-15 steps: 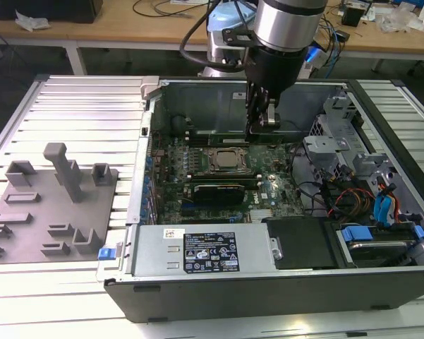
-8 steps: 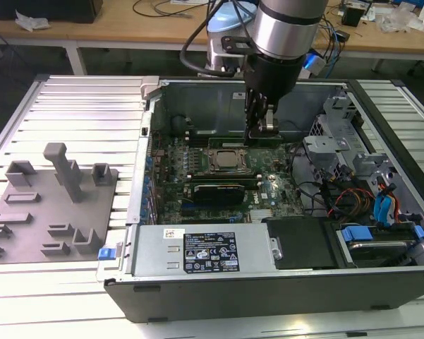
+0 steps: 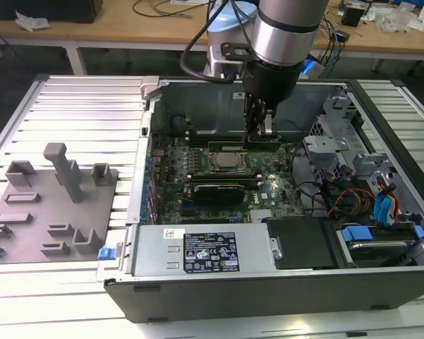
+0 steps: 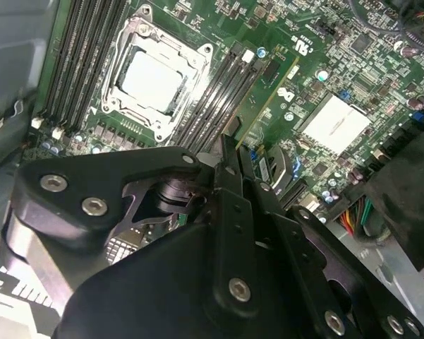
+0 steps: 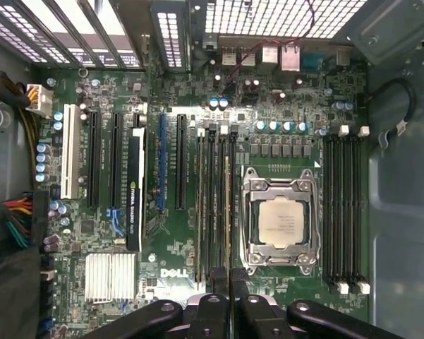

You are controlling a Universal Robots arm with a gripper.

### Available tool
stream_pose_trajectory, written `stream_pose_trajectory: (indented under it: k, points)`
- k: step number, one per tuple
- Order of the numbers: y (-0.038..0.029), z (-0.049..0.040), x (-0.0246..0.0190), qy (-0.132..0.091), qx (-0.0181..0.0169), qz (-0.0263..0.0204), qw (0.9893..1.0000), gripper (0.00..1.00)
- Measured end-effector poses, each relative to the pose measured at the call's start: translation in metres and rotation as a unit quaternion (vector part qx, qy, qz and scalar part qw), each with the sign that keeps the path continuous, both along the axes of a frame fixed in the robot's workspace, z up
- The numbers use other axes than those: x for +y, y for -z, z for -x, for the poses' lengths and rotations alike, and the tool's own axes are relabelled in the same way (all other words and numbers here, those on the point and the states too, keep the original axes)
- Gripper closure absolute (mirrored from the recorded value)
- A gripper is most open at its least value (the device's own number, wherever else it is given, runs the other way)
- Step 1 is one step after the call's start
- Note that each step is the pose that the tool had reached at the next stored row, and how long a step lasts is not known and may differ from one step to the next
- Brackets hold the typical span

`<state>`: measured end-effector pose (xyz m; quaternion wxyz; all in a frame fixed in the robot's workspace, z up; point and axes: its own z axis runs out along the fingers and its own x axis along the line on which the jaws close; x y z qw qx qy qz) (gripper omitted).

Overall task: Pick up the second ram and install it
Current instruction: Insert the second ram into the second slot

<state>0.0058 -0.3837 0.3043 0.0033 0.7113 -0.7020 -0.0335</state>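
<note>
Inside the open computer case (image 3: pixel 381 282), your arm reaches straight down over the green board. Your gripper (image 3: pixel 257 138) hangs low, right by the square CPU socket (image 3: pixel 226 164). Its fingers are close together, and they pinch the second ram (image 4: pixel 271 99) between them.

In the second wrist view, you can see the ram as a thin green stick with a gold edge. It pokes out from the gripper (image 4: pixel 229 152) and runs along the black slots (image 4: pixel 212 92) next to the CPU socket (image 4: pixel 155 78). You cannot tell if the ram is pushed down into a slot or only sits just above it.

In the first wrist view, the gripper (image 5: pixel 229 282) lines up with the row of slots (image 5: pixel 212 205) on one side of the CPU socket (image 5: pixel 279 222). On the other side of the socket there are more black slots with white clips (image 5: pixel 342 212).

In the exterior view, the grey holder tray (image 3: pixel 49 205) lies on the table at the exterior view's left, well apart from the gripper. The silver power box (image 3: pixel 204 251) sits at the near edge of the case.
</note>
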Motion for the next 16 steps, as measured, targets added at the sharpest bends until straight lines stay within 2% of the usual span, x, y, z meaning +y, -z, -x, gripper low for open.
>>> stream_pose_trajectory:
  k: [2, 4, 6, 7, 8, 16]
  points:
    - [0.0050, 0.0013, 0.0000, 0.000, 0.0000, -0.0001, 1.0000, 0.87]
    - [0.0072, 0.0048, 0.0000, 0.000, 0.0000, -0.0001, 1.0000, 0.87]
    - [0.0087, 0.0101, 0.0000, 0.000, 0.0000, 0.0001, 1.0000, 0.87]
    - [0.0099, 0.0171, 0.0000, 0.000, 0.0000, 0.0001, 1.0000, 0.87]
    - [0.0104, 0.0192, 0.0000, 0.000, 0.0000, 0.0001, 1.0000, 0.87]
    - [0.0153, 0.0207, 0.0000, 0.000, 0.0000, 0.0001, 1.0000, 0.87]
